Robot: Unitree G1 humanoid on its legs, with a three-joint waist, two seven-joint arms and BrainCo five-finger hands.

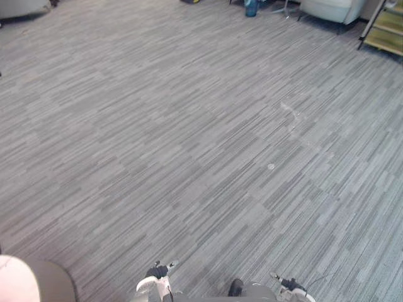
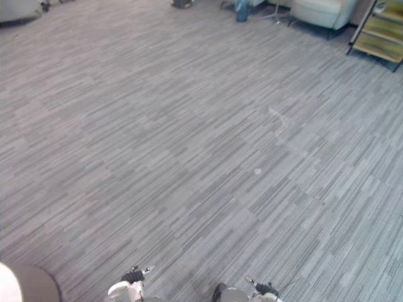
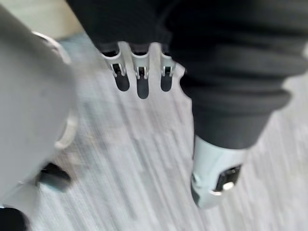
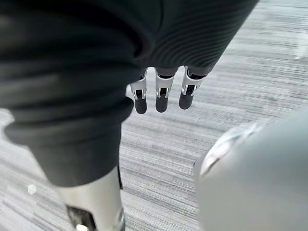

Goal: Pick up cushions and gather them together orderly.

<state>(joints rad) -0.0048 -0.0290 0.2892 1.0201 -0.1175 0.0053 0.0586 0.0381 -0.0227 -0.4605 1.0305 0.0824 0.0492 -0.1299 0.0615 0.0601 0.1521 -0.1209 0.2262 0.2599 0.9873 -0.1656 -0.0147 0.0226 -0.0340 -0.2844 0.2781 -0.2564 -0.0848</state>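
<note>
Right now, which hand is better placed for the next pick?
Right, tentatively. Both the left hand and right hand hang open and empty over the carpet. The only candidate, a faint clear shape that may be a plastic bag, lies ahead on the right.

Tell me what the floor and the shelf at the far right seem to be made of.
Floor: likely carpet tiles, matte grey, going by the short streaked lines and faint square seams. Shelf: pale yellowish boards, perhaps wood or laminate, in a dark, possibly metal frame; too distant to be sure.
</note>
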